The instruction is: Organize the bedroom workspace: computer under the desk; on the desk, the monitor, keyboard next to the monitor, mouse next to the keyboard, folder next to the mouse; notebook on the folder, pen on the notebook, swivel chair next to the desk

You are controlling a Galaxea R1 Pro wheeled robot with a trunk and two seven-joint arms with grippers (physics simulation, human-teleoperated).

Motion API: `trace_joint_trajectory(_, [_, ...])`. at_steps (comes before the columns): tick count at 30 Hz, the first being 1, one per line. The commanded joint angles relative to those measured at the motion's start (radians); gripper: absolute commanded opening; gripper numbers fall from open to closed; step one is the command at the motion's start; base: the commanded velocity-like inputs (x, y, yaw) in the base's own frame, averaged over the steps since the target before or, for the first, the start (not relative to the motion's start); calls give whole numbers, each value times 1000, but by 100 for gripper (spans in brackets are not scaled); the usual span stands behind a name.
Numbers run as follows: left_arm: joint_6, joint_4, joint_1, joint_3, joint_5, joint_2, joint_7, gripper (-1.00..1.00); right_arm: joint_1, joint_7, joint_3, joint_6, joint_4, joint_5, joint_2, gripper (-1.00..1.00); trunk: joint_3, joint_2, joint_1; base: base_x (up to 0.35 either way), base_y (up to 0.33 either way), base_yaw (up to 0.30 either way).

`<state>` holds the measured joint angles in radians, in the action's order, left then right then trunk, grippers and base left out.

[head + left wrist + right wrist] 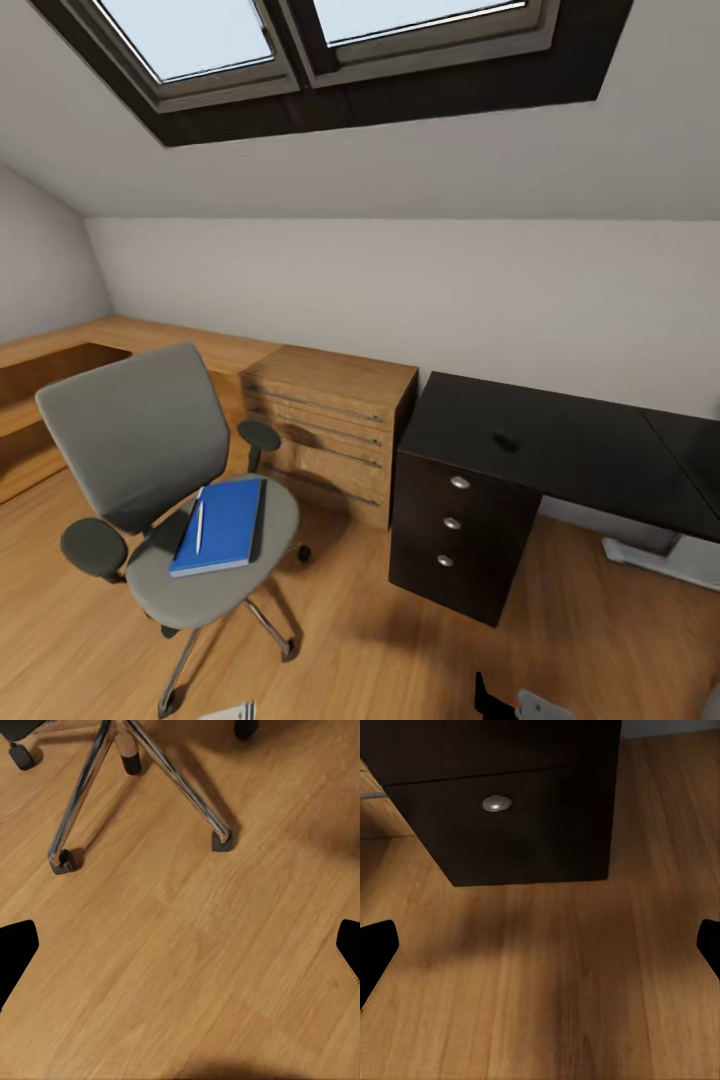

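The grey swivel chair [140, 440] stands on the wood floor at the left, away from the desk. On its seat lies the blue folder [225, 525] with the white pen [199, 527] on top. A dark strip along the folder's right edge [259, 520] may be the notebook underneath. The black desk [560, 440] is at the right, with a small dark rounded object [505, 440], probably the mouse, on its top. A pale grey box [660, 555], possibly the computer, lies under the desk. Monitor and keyboard are out of view. My left gripper [180, 952] hangs open over the floor near the chair's chrome base [142, 765]. My right gripper [540, 952] is open in front of the drawer unit [510, 832].
A light wooden dresser [330, 430] stands between chair and desk, against a long wooden ledge [120, 340]. The sloped ceiling holds a skylight [320, 40]. Open plank floor [380, 650] lies between me, the chair and the drawer unit.
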<state>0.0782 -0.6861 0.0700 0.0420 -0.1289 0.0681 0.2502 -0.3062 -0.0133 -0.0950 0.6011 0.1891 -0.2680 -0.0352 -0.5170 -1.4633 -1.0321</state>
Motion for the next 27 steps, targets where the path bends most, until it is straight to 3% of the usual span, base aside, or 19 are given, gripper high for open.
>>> trace_joint_trajectory(1, [5,0,1,4,-10,-1,6,100,-1,-2,-8,2,0,7,-2,100,2,7,4,267,0,0])
trace_joint_trajectory(4, [5,0,1,4,-11,-1,6,100,-1,0,-8,3,1,8,-4,100,12,28,15,267,0,0])
trace_joint_trajectory(5, [-2,-94,1,4,-12,2,2,100,-2,0,-7,0,90,8,-5,100,15,35,19,266,0,0])
trace_joint_trajectory(7, [-12,-181,1,10,-12,6,2,100,-2,-3,-7,-9,173,8,-7,100,21,49,27,266,0,0])
trace_joint_trajectory(8, [-248,-464,1,76,-12,38,5,100,-2,-16,0,-250,531,31,-8,100,24,56,30,267,0,0])
trace_joint_trajectory(10, [-372,-590,1,87,-13,49,6,100,-2,-41,3,-479,736,41,-7,100,30,70,38,269,0,0])
trace_joint_trajectory(11, [-393,-618,1,89,-13,52,6,100,-2,-50,4,-539,783,42,-7,100,34,77,42,270,0,0])
trace_joint_trajectory(13, [-451,-720,1,92,-15,60,5,100,-2,-91,2,-824,984,47,-5,100,34,77,42,271,0,0])
trace_joint_trajectory(16, [-470,-750,1,90,-17,60,5,100,-2,-111,-1,-987,1080,45,-5,100,34,77,42,280,0,0])
trace_joint_trajectory(19, [-475,-752,1,90,-16,57,5,100,-2,-140,1,-1043,1108,48,-7,100,34,77,42,301,0,0])
trace_joint_trajectory(27, [-474,-745,1,90,-11,55,6,100,-1,-171,-1,-1069,1118,51,9,100,34,77,42,228,-18,0])
